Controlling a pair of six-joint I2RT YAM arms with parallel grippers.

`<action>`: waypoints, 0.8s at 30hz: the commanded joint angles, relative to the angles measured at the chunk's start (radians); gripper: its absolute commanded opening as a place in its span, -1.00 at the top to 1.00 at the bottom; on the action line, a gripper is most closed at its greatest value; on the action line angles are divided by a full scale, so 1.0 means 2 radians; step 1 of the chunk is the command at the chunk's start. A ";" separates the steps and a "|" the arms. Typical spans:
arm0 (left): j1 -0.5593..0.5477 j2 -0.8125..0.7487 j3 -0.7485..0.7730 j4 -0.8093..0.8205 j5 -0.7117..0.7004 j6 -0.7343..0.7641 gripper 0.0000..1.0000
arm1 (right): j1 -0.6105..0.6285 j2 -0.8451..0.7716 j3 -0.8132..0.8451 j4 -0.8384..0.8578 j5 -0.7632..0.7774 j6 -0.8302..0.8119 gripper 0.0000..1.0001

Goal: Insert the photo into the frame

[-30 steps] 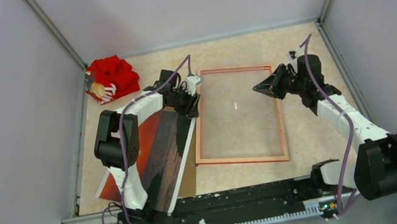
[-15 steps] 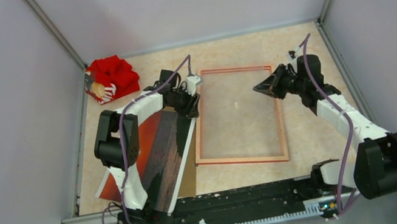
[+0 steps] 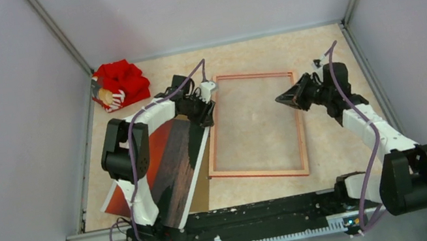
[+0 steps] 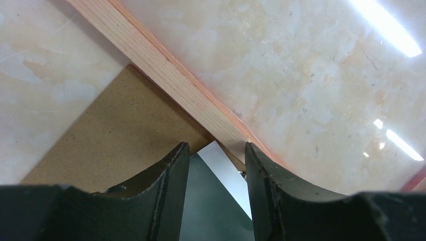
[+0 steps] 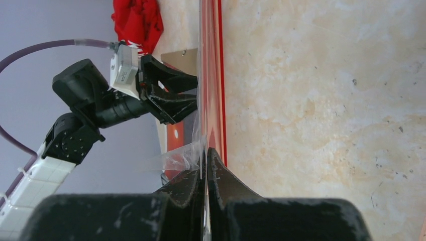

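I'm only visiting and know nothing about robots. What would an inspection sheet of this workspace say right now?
Surface: beige marbled table.
Job's things: frame lies flat, pale side up; photo left of it, picture up, over a brown board.
Clutter: red cloth bundle in the far left corner.
Hands: left hand open above the photo's corner; right hand shut, seemingly pinching a thin clear sheet by the frame's right rail.
Cables: purple cable looped along each arm.
Surroundings: plain grey walls on three sides.
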 commanded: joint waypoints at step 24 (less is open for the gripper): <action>-0.004 -0.016 -0.009 0.006 0.007 0.007 -0.02 | -0.009 -0.004 0.017 -0.016 -0.078 -0.008 1.00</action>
